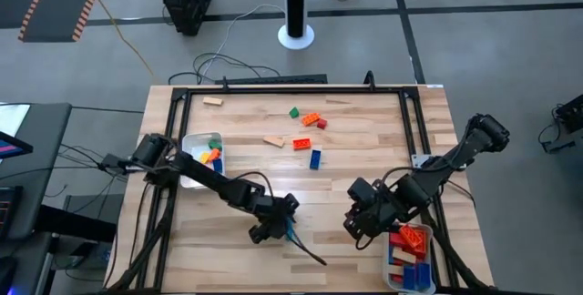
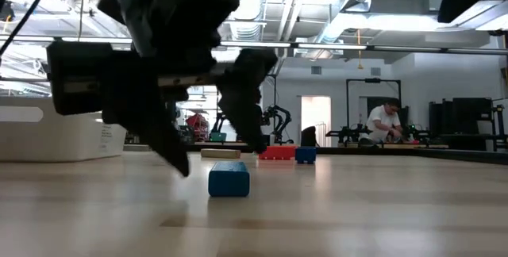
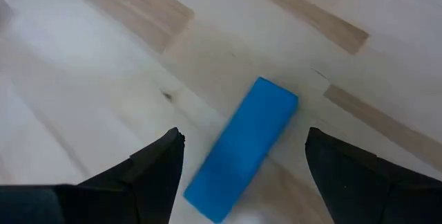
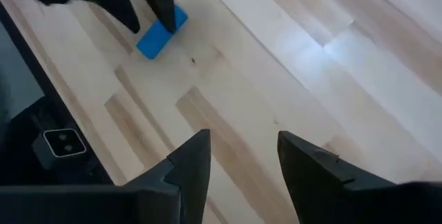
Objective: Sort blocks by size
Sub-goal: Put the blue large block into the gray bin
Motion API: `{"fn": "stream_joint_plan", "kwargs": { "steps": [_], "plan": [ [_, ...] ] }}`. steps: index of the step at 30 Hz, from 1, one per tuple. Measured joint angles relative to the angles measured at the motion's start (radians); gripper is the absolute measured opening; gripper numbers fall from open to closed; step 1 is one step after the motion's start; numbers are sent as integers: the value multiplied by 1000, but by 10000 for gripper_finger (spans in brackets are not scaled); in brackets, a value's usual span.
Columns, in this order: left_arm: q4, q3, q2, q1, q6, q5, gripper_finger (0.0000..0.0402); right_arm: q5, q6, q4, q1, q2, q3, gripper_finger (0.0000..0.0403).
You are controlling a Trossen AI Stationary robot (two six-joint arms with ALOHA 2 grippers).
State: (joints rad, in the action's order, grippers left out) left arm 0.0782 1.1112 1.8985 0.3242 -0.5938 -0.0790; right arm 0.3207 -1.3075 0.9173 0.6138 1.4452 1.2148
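One long blue block [image 3: 242, 151] lies flat on the worktop [image 1: 364, 149] between the left hand's [image 3: 245, 175] spread fingers, set to straddle it for pickup, while the right hand [image 4: 242, 175], part open and empty, waits near it.

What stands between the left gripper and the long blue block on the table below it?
Nothing visible does. The left gripper is open, and the long blue block lies flat on the bare table in the gap between its two fingers, not yet gripped.

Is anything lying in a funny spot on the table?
One long blue block lies alone on the table's near side, far from the other loose blocks and outside both trays. The left pincer hangs open over it.
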Motion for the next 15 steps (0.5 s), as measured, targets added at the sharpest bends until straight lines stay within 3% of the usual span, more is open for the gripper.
{"fn": "stream_joint_plan", "kwargs": {
  "steps": [5,8,15],
  "plan": [
    [39,23,40,-39,12,-63,284,65,13,0,22,0,0,195],
    [40,23,47,-50,29,-80,263,103,28,1,31,0,0,195],
    [44,23,48,-45,36,-49,137,131,26,2,48,0,0,195]
  ]
}}
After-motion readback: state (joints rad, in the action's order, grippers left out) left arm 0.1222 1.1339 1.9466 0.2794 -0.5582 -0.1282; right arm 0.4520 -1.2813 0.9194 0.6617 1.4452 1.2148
